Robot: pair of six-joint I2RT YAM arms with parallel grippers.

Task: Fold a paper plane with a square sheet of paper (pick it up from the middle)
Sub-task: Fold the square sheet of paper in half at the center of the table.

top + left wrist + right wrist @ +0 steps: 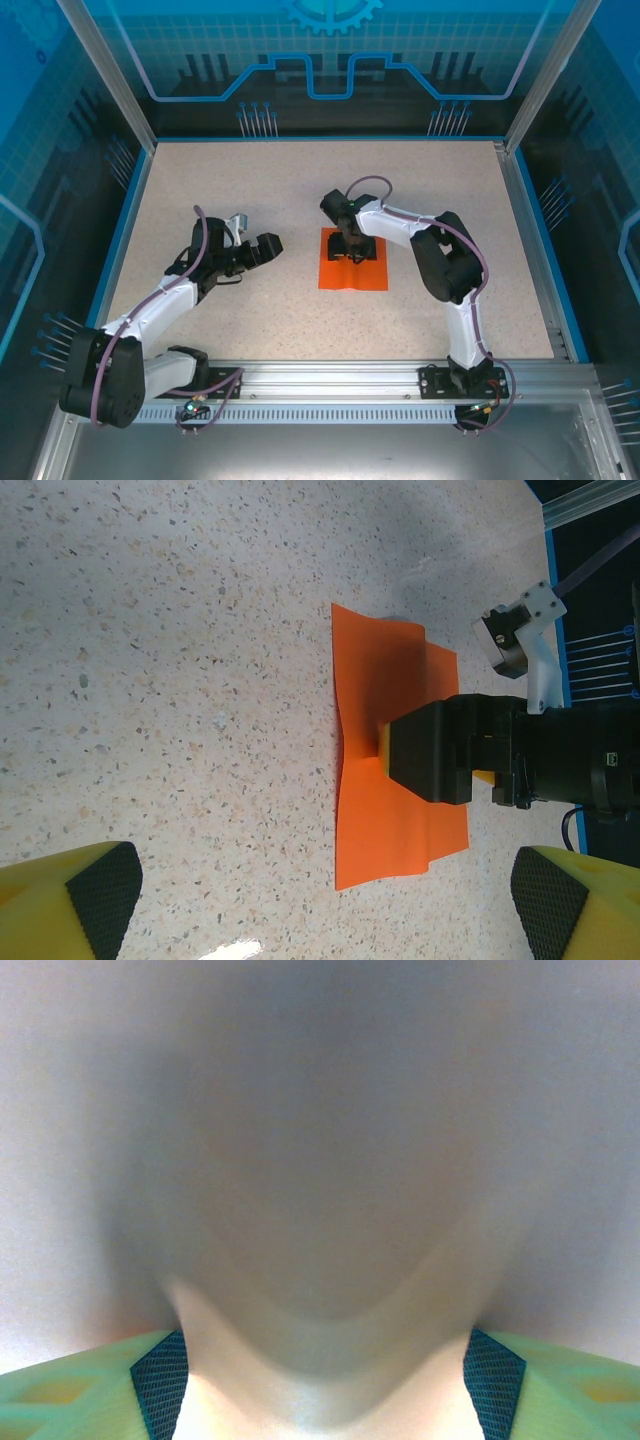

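The square sheet of paper (354, 274) is bright orange and lies near the middle of the speckled table, its edges slightly wavy. My right gripper (352, 248) points straight down onto the sheet's far half. In the left wrist view its black body (440, 752) covers part of the paper (385, 825). In the right wrist view my right gripper (325, 1388) has its jaws apart, the pads (160, 1385) bracketing a blurred, humped surface pressed close to the lens. My left gripper (268, 248) hovers left of the sheet, clear of it. Its yellow fingers (90, 905) are spread wide with nothing between them.
A blue rim (118, 235) borders the table, with enclosure walls beyond it. An aluminium rail (330, 378) carrying both arm bases runs along the near edge. Bare tabletop (250, 185) surrounds the sheet on all sides.
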